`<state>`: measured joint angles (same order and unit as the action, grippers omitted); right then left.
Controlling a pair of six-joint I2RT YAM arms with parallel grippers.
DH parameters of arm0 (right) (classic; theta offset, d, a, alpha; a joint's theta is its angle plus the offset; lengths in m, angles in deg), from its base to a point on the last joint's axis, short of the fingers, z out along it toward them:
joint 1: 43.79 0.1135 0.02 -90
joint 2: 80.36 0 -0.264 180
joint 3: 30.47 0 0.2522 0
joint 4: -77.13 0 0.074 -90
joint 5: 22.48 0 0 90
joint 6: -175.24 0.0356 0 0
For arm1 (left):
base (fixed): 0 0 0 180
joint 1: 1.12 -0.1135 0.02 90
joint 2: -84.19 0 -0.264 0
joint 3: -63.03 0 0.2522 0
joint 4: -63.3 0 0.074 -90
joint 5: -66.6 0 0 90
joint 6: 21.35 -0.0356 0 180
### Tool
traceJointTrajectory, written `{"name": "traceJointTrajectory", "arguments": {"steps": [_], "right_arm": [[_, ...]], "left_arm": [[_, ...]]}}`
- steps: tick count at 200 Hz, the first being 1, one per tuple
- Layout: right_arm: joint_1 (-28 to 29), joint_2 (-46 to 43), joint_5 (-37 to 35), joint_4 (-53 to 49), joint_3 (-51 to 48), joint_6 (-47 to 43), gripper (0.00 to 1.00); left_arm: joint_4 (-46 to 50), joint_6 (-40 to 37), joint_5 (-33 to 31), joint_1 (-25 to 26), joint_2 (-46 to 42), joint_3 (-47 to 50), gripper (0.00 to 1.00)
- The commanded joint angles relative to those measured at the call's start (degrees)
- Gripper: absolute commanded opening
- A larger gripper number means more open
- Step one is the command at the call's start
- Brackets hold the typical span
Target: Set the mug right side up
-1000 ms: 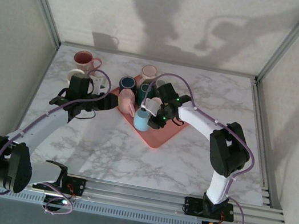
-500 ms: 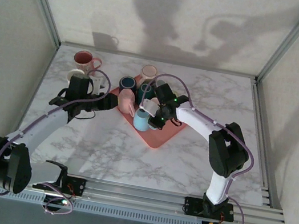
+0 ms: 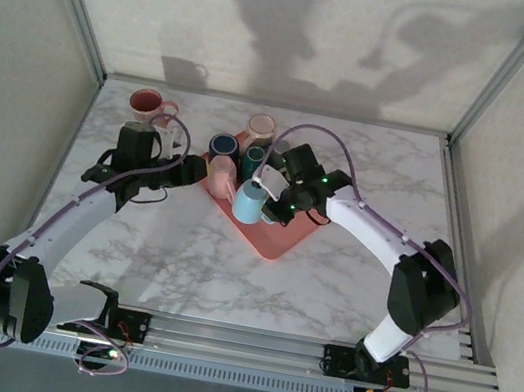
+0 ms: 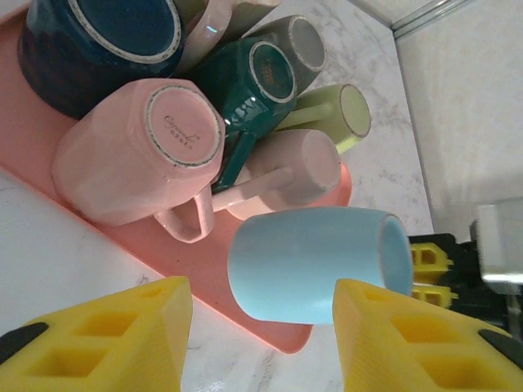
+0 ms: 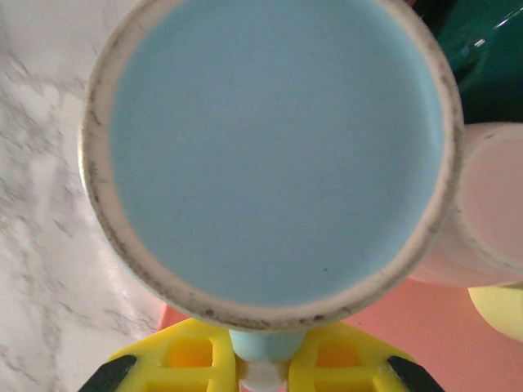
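Where the right wrist camera looks straight at it, the light blue mug (image 5: 274, 155) presents its flat base: a smooth glazed disc ringed by a rough, speckled, unglazed foot. Its handle (image 5: 263, 345) drops to the lower edge of that frame. There the right jaws are closed onto it, one yellow pad (image 5: 188, 359) pressed against each side.

From the top camera we place the mug (image 3: 249, 204) just left of centre, at the lower-left edge of the pink tray (image 3: 284, 243). The right jaws sit directly against its right side. We cannot tell whether the mug touches the tray or hangs just above it.

The left jaws stand about half open and grip nothing. Their yellow pads (image 4: 106, 335), moulded with square recesses, sit in the bottom corners of the left wrist view. The mug (image 4: 310, 263) shows between and beyond them, a plain rounded cylinder lying across the frame.

Above it in that view, glossy ceramic mugs crowd the tray (image 4: 176, 263) bases up:
- a faceted pink mug (image 4: 139, 155)
- a dark blue mug (image 4: 98, 41)
- a teal mug (image 4: 245, 82)
- a yellow-green mug (image 4: 343, 110)

The bench (image 3: 327, 289) is white marble with grey veining.
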<state>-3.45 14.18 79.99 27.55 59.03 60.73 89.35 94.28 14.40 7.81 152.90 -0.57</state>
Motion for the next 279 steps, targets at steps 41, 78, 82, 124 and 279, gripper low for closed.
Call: {"name": "traceJointTrajectory", "arguments": {"steps": [41, 78, 82, 124, 279], "right_arm": [[-1.0, -8.6, 3.5, 2.9, 2.6, 16.1, 0.0], [-2.9, -10.7, 5.9, 2.5, 6.0, 25.8, 0.0], [-3.1, -11.1, 6.4, 3.1, 6.0, 26.7, 0.0], [-5.8, -16.3, 12.6, 14.2, 2.6, 38.7, 0.0], [-9.1, -21.7, 18.3, 48.8, -7.6, 69.9, 0.0]], "left_arm": [[-2.4, 1.6, 7.9, 0.2, -2.7, -3.1, 0.49], [-5.9, 4.0, 11.4, 0.2, -2.7, -2.9, 0.5], [-6.6, 4.5, 12.1, 0.2, -2.7, -2.7, 0.5], [-13.8, 9.2, 18.1, 1.5, -2.3, -1.6, 0.55], [-47.8, 41.2, 12.3, 11.6, 1.9, -0.6, 0.56]]}}
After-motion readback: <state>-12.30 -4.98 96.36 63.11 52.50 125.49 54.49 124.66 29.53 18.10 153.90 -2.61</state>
